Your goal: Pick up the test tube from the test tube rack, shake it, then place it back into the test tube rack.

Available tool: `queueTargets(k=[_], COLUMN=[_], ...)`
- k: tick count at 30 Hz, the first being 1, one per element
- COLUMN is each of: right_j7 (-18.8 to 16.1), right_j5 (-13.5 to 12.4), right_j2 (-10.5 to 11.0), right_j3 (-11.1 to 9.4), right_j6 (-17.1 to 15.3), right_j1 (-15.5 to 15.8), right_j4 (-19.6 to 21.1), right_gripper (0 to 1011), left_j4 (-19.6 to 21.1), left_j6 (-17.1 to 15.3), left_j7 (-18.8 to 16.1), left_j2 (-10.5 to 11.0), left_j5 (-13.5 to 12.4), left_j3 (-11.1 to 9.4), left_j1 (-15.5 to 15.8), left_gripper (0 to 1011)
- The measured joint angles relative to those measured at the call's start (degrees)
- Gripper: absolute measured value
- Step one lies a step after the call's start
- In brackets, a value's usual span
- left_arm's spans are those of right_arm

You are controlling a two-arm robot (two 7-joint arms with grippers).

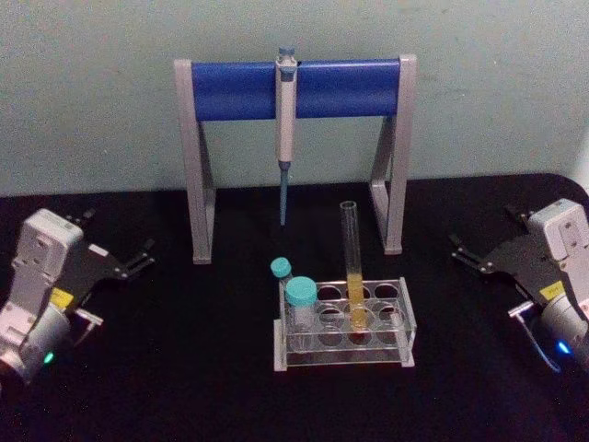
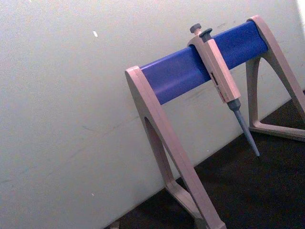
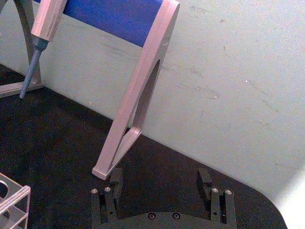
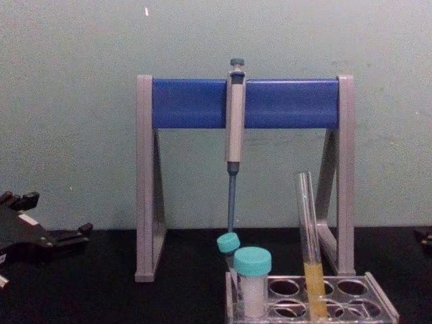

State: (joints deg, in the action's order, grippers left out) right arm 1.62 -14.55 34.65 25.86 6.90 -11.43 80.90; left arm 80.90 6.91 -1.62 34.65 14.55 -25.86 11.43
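Nothing is done yet: the slim clear glass test tube [image 1: 350,249] stands in the low grey plastic rack [image 1: 342,355], lower centre. The left hand [image 1: 120,236] and the right hand [image 1: 482,236] sit open at the frame's edges.

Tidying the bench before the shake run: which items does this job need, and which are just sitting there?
Needed: test tube, test tube rack; left claw and right claw, parked open either side.
Lying about: pipette hanging on blue-barred stand, two teal-capped vials.

The test tube [image 1: 351,249] is smooth glass, the test tube rack [image 1: 345,359] glossy plastic, the table [image 1: 184,368] matt.
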Motion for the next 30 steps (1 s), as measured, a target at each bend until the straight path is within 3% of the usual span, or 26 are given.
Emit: queueTargets(k=[30], right_j7=[0.0], right_j5=[0.0], right_j2=[0.0], right_j3=[0.0], right_j6=[0.0], right_j1=[0.0], right_j4=[0.0], right_gripper=[1000], left_j4=[0.0], left_j6=[0.0], left_j7=[0.0], left_j2=[0.0], left_j5=[0.0], left_j3=[0.0], left_j1=[0.0], left_gripper=[1009])
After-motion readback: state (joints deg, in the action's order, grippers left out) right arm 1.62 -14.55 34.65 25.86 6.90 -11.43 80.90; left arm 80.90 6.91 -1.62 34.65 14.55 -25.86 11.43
